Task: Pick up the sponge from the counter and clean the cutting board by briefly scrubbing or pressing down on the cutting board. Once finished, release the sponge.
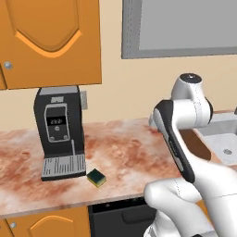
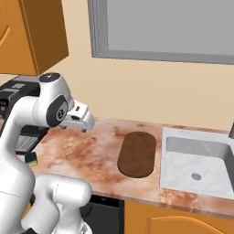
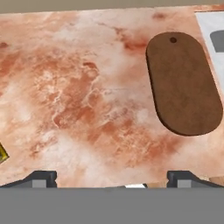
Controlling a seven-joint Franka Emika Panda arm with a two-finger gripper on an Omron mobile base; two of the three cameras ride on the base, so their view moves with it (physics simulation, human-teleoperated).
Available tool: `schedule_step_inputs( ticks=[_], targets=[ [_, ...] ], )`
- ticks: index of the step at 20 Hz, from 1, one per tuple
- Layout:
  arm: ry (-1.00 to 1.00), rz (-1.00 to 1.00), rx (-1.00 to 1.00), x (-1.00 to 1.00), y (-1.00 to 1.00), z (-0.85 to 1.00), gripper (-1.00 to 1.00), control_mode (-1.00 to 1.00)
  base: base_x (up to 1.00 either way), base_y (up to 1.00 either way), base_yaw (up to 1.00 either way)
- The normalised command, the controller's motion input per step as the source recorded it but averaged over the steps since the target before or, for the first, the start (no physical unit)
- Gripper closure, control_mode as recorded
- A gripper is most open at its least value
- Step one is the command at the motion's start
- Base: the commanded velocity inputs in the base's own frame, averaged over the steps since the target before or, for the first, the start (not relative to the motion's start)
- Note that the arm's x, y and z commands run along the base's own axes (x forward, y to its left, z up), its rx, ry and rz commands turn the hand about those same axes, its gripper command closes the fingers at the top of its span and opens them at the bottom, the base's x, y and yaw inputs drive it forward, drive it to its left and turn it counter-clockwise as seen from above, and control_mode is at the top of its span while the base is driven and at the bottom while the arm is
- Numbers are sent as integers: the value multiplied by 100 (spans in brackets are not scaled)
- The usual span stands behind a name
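My claw [image 3: 112, 179] hangs spread wide and empty above the bench [image 3: 87, 100]. Left base view shows the sponge [image 1: 96, 177] beside the coffee machine [image 1: 60, 132]; right base view shows the cutting board [image 2: 137, 154] by the sink [image 2: 196, 165].

The little sponge [image 1: 96, 177], yellow with a green top, lies flat near the front edge of the pink, red-blotched counter [image 1: 125, 152]. The brown board [image 2: 137, 154] lies flat, well apart from it.

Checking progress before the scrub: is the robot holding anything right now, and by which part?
Nothing is held. The gripper hangs open over bare counter; the sponge lies by the coffee machine.
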Motion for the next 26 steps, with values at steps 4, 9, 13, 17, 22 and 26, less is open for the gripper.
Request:
schedule_step_inputs(
  ticks=[4,9,13,17,22,26],
  targets=[
    [0,14,-18,-22,97,-69,-100,-100,0,0,0],
    [1,18,-18,-28,91,-71,-100,-100,0,0,0],
    [4,17,-9,-23,52,-43,-100,-100,0,0,0],
    [19,1,-2,10,87,-7,-100,-100,0,0,0],
    [8,6,0,30,80,-25,-100,-100,0,0,0],
    [6,7,0,18,56,-18,-100,-100,0,0,0]
  ],
)
